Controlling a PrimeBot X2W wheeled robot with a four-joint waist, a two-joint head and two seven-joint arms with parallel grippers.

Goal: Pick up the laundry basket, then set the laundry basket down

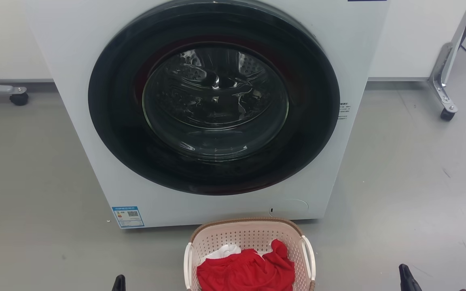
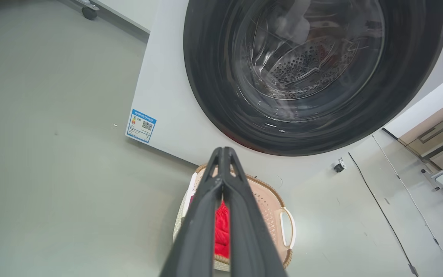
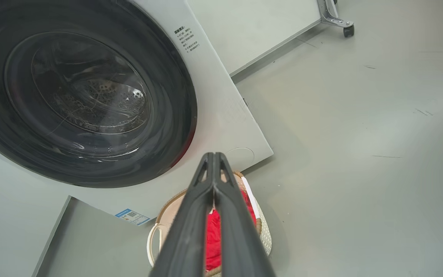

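The laundry basket (image 1: 249, 238), pale pink-beige with perforated walls, a brown braided rim and white side handles, stands on the floor just in front of the washer. Red and white cloth (image 1: 245, 270) lies inside it. My left gripper (image 1: 119, 283) peeks in at the bottom edge, well left of the basket. My right gripper (image 1: 406, 279) shows at the lower right, far from it. In the left wrist view the left gripper (image 2: 223, 152) is shut and empty, high above the basket (image 2: 267, 204). The right gripper (image 3: 212, 157) is likewise shut and empty above the basket (image 3: 167, 209).
A white front-loading washer (image 1: 217, 109) with a dark round door stands directly behind the basket. Grey floor (image 1: 399, 182) spreads to both sides. Caster legs stand at the far left (image 1: 18, 99) and far right (image 1: 445, 109). A black cable (image 2: 383, 215) runs across the floor.
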